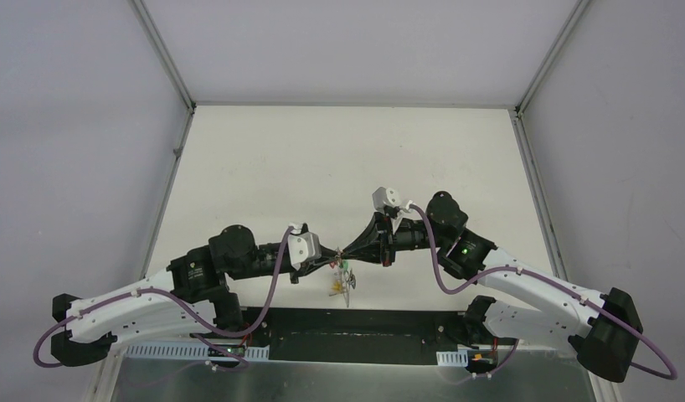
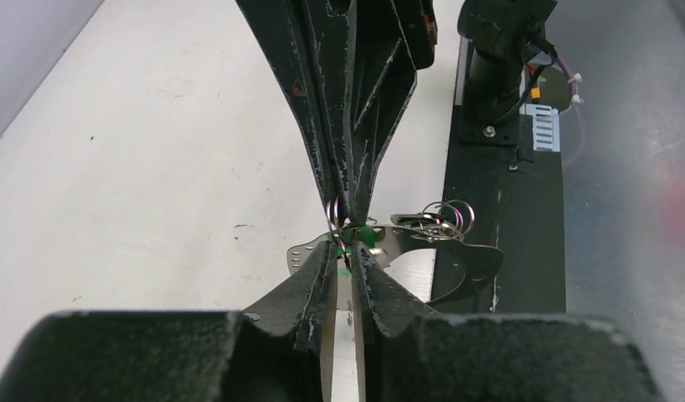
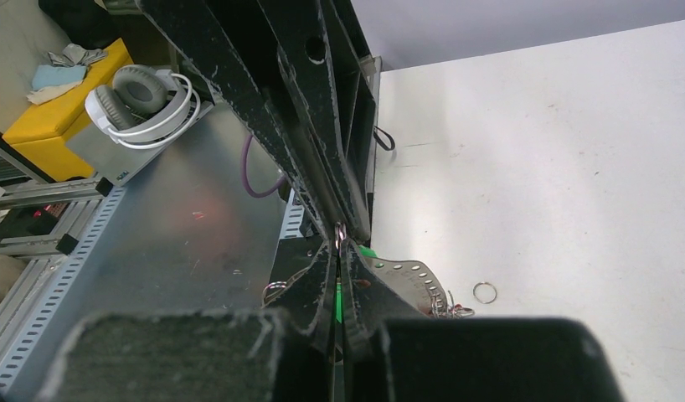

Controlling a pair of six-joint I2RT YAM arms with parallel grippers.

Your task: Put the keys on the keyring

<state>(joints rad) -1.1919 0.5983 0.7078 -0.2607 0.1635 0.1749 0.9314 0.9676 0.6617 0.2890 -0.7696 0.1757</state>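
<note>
We find the two arms meeting tip to tip above the table [image 2: 155, 167], close to its near edge, with the work gathered at that one meeting point. The right fingers [image 2: 331, 151] are pressed fully together. The thin wire of the keyring [image 2: 332, 211] curls out at their very tips, so we judge them to be pinching it, though the contact itself is hidden. The left fingers [image 2: 310, 280] stand almost together with a narrow slit between them, and we cannot tell whether they grip anything. The green-capped key [image 2: 367, 235] shows only as a spot of green just beside the left fingertips, off to one side of the line on which the two sets of fingers face each other. Its blade is hidden, so its long axis cannot be established. A perforated metal piece [image 3: 406, 272] and a cluster of small rings [image 2: 446, 216] lie on that same side, just beyond the green cap. One loose small ring [image 3: 485, 292] lies on the table, well apart from both sets of fingers. In our judgement the left fingers are the nearer to the key. The coming move turns on bringing the key's hole in line with the ring wire at the right fingertips.
</note>
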